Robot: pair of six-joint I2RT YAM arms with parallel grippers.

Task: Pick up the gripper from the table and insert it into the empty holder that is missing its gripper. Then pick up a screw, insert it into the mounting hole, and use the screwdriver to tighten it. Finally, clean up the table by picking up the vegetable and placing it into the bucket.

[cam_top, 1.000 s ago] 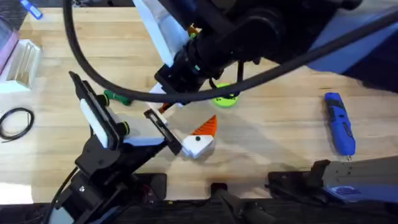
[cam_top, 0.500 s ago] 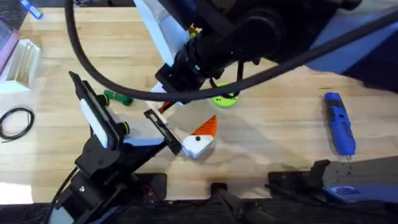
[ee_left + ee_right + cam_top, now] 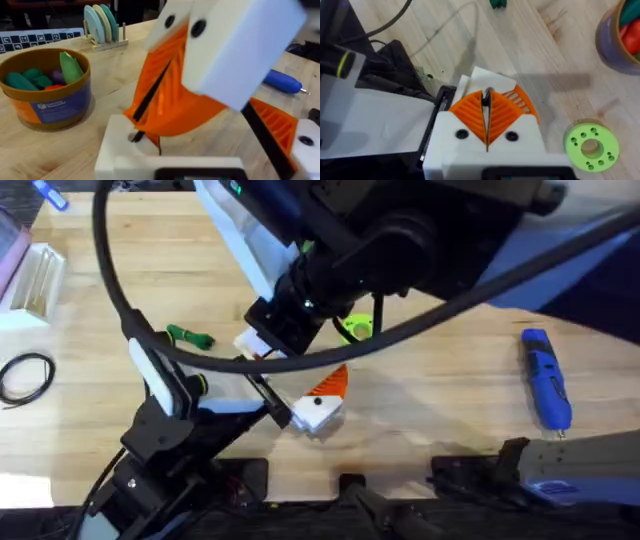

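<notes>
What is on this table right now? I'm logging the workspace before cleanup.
Table: one, pale wood, under everything.
Screwdriver: one, blue, right side.
Vegetable: one, green, left of centre.
Disc: one, bright green, centre, beside the right arm.
Bucket: one, tan rim, blue body, holding toy vegetables.
Toy vegetables: several, green, red and purple, in the bucket.
Cable: one, black, coiled at the left edge.
Clear box: one, far left.
Plate rack: one, pastel discs, behind the bucket.
Left gripper: white and orange, low at centre.
Right gripper: white and orange, shut, just above the left one.
</notes>
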